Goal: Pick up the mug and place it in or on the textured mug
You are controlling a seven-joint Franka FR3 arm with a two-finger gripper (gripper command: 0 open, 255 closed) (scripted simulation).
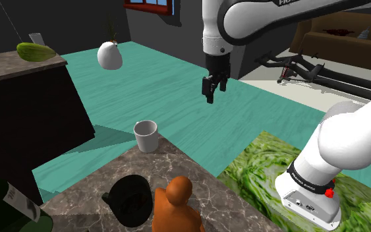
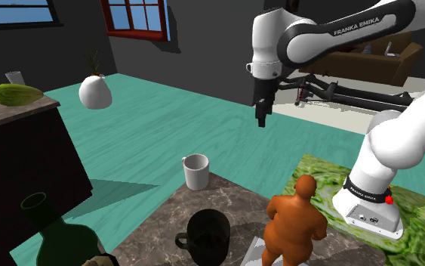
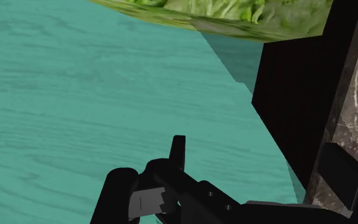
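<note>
Clearly the reach comes first: the jaws hang open and empty over the teal floor (image 1: pixel 157 92), upper centre of the shoulder view, well apart from everything. The white mug (image 1: pixel 145 135) stands upright at the marble worktop's (image 1: pixel 98 181) far edge, left of centre. The black mug (image 1: pixel 132 196), which is not the target, sits near the bottom edge, just beside an orange figurine (image 1: pixel 175 205). Best to cross while high, centre over the white mug's rim, then descend straight so the jaws straddle one wall without nudging it off the edge.
</note>
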